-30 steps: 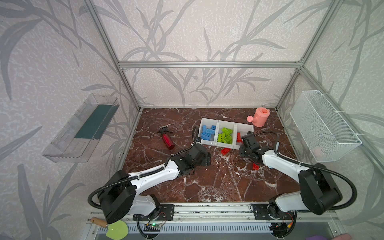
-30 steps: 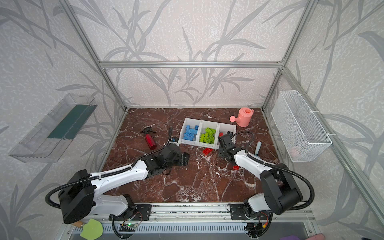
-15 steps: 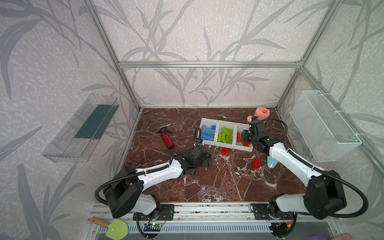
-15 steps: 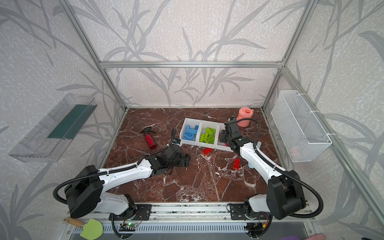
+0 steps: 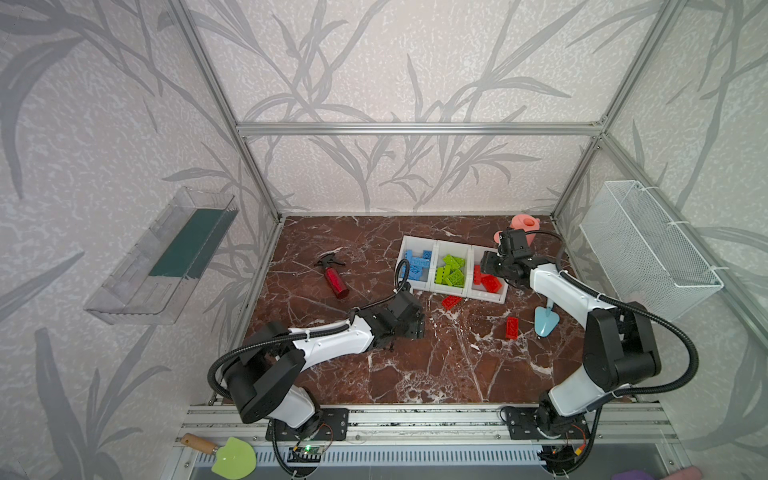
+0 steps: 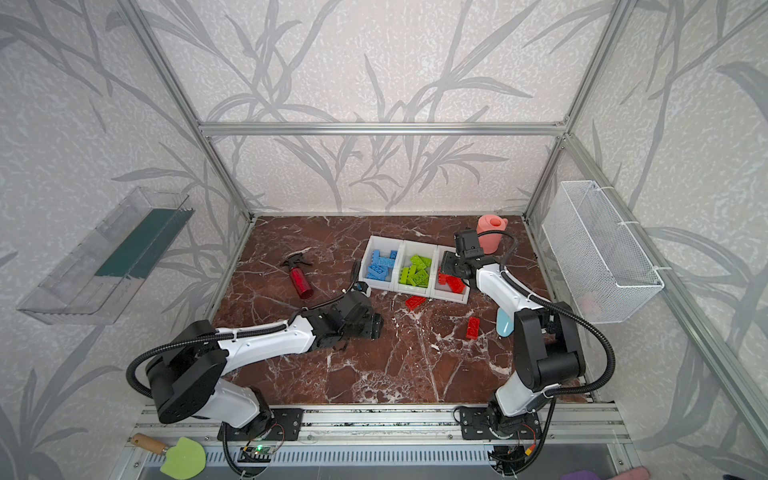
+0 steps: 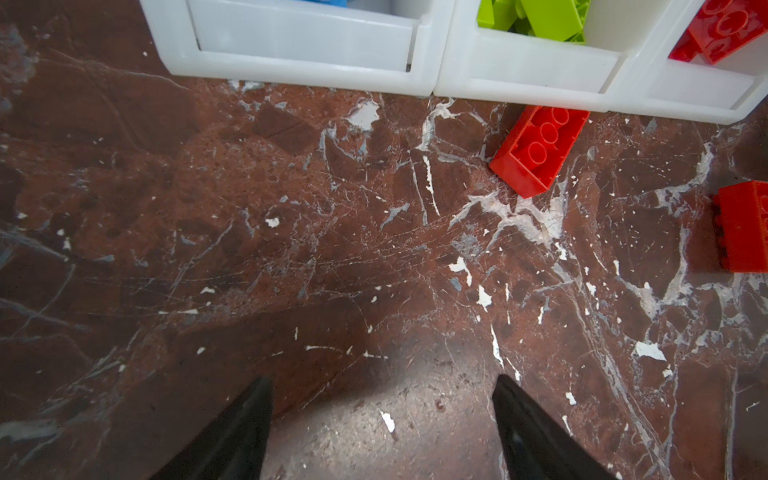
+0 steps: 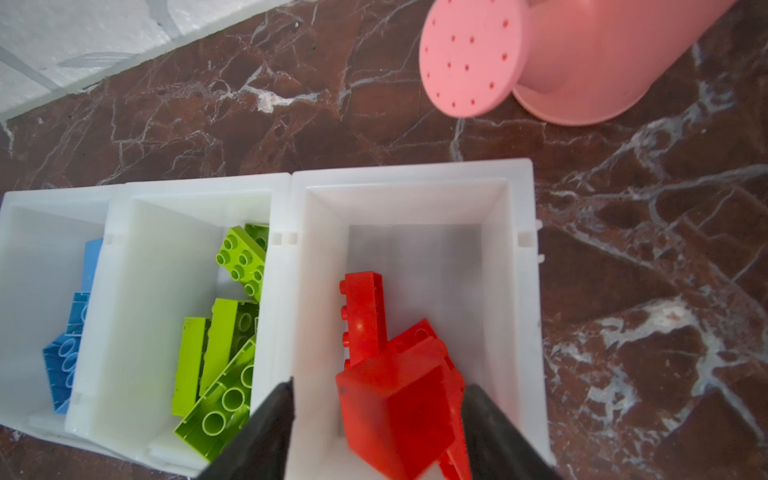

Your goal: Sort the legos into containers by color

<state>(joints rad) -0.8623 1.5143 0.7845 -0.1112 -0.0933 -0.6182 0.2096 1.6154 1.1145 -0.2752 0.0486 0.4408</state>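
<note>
Two red legos [image 5: 451, 302] are seen loose on the marble [image 5: 415, 365]. Right gripper [image 8: 378, 386] is parted over the containers [image 8: 415, 174]; left gripper [image 7: 382, 379] is spread, empty.

legos [image 5: 451, 270] in containers [image 5: 486, 295], two red outside

Bins [image 6: 376, 241], far right: blue bricks [image 6: 380, 264] left, green bricks [image 6: 417, 271] middle, red bricks [image 6: 454, 283] right. Right gripper [image 6: 449, 266] hangs over right bin. Two loose bricks [image 6: 415, 302] lie nearer.

A red spray bottle [image 5: 334, 279], pink watering can [image 5: 527, 224] and perhaps a blue trowel [image 5: 545, 323] sit apart.
</note>
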